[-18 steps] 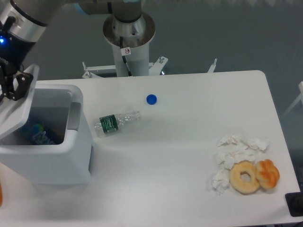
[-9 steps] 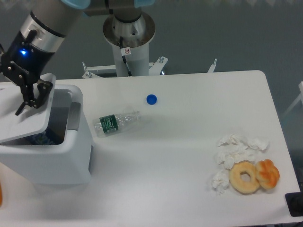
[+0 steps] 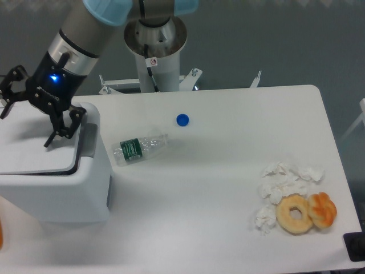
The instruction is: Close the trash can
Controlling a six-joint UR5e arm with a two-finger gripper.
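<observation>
The trash can (image 3: 63, 194), a big boxy white bin, stands at the table's left edge. Its flat white lid (image 3: 34, 157) lies down over the opening, and only a thin dark gap shows along its right and front edges. A grey latch (image 3: 89, 140) runs along the lid's right side. My gripper (image 3: 25, 127) hangs over the lid's far part, open, its black fingers spread wide with nothing held between them. One fingertip (image 3: 50, 141) points down at the lid near its right edge; whether it touches the lid I cannot tell.
A crushed clear bottle (image 3: 140, 148) lies just right of the bin, with a blue cap (image 3: 182, 119) beyond it. Crumpled tissues (image 3: 285, 181), a donut (image 3: 295, 213) and a pastry (image 3: 323, 209) sit at the front right. The robot's base column (image 3: 155, 43) rises behind the table.
The lid has swung down from a raised tilt to flat over the bin, hiding the contents. My gripper has moved right and over the lid.
</observation>
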